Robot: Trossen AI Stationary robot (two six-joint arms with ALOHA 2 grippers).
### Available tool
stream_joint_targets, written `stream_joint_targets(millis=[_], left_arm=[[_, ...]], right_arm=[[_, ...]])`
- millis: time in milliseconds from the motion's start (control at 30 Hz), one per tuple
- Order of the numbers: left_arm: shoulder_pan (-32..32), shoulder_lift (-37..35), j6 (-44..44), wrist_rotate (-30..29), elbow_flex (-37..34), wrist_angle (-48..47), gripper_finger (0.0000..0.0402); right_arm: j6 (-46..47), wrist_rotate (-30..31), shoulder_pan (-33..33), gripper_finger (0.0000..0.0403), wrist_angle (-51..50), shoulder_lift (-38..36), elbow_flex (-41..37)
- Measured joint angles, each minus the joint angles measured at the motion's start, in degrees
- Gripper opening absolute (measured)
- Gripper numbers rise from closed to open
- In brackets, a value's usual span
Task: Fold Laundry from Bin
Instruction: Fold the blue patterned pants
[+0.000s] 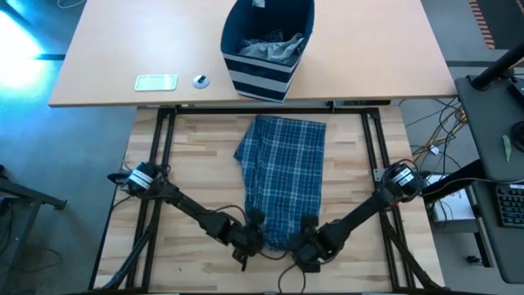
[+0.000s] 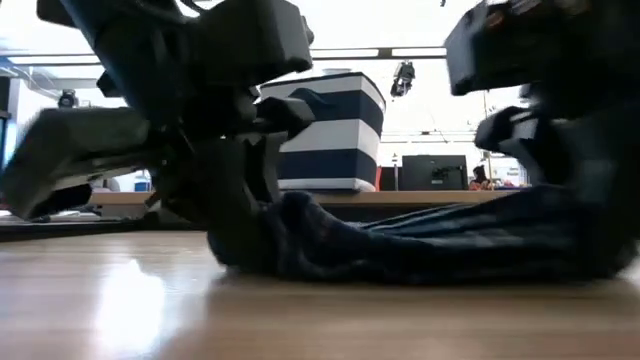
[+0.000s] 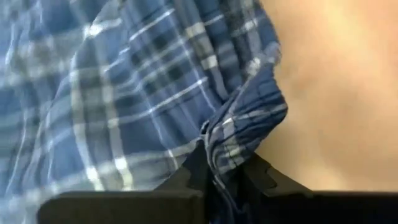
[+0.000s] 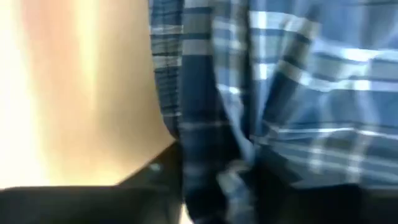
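Nearest edge of worktop (image 1: 205, 156): left end effector (image 1: 252, 238) and right end effector (image 1: 309, 246) both down at the near hem of the plaid garment (image 1: 282, 176). Left wrist view shows the left fingers (image 3: 193, 171) pinched tight on a bunched corner of the plaid cloth. Right wrist view shows cloth gathered between the right fingers (image 4: 155, 171); the jaws look narrowed on it, grip seems not fully settled.

Garment lies roughly flat along the middle of the pale wood worktop, long axis running away from the arms, far end wider and a little rumpled. Judged light, limp and thin, not slippery on bare wood; it will drape and sag if lifted, so the two near corners are the sensible hold.

Farther back, on a separate tan desk (image 1: 106, 49): the bin (image 1: 266, 45), navy with pale stripes, upright, more laundry (image 1: 274, 47) crumpled inside. Beside it a small flat card (image 1: 155, 82) and a round object (image 1: 201, 80). Room beyond: grey floor, cables, a keyboard at far right.
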Motion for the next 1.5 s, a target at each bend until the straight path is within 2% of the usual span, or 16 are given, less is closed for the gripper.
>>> stream_joint_targets(millis=[67, 100, 167, 300, 467, 533, 633, 733, 833, 900, 1167, 1267, 1500], left_arm=[[0.1, -2.48, -0.38, -0.4, 0.76, -4.29, 0.0023], [0.12, -4.11, -0.79, -0.24, 1.46, -6.14, 0.0022], [0.04, -8.05, -2.22, 1.53, 2.9, -8.86, 0.0013], [-0.01, -14.49, -7.1, 10.52, 4.24, -11.22, 0.0006], [-0.49, -20.71, -16.84, 19.18, 7.27, -10.39, 0.0006], [-1.16, -21.49, -19.82, 22.27, 9.24, -10.15, 0.0006], [-1.56, -22.13, -20.73, 23.2, 12.49, -11.47, 0.0005], [-0.09, -22.66, -20.08, 21.8, 14.28, -16.22, 0.0005], [2.92, -22.63, -19.21, 19.02, 13.9, -21.87, 0.0005], [5.38, -22.64, -18.5, 18.59, 12.99, -23.11, 0.0005], [14.44, -23.67, -16.9, 19.0, 4.16, -22.5, 0.0005], [17.16, -24.96, -16.88, 19.01, 0.69, -19.61, 0.0005], [25.54, -25.61, -15.79, 19.48, -6.94, -13.72, 0.0006]], right_arm=[[-0.48, 0.0, -0.62, 0.0044, -2.69, -1.12, 1.17], [-0.99, -0.34, -0.79, 0.003, -4.08, -1.92, 2.28], [-1.26, -1.67, -0.96, 0.0026, -8.02, -3.95, 5.15], [-1.7, -7.15, -1.1, 0.0023, -13.58, -7.14, 10.42], [3.87, -17.71, -0.31, 0.0021, -13.94, -10.36, 17.01], [6.13, -19.44, 0.49, 0.0021, -14.34, -10.85, 20.22], [4.71, -16.02, 1.23, 0.002, -17.06, -11.14, 24.68], [1.13, -7.27, 0.45, 0.002, -23.35, -11.39, 27.68], [-1.99, -0.06, -2.12, 0.002, -29.89, -11.41, 28.15], [-3.25, 2.4, -4.49, 0.002, -31.55, -11.39, 27.25], [-11.85, 2.92, -14.36, 0.0019, -31.24, -10.64, 19.04], [-14.49, 3.08, -18.11, 0.0019, -30.6, -10.64, 16.11], [-23.98, 2.39, -26.95, 0.0027, -21.21, -10.64, 9.92]])
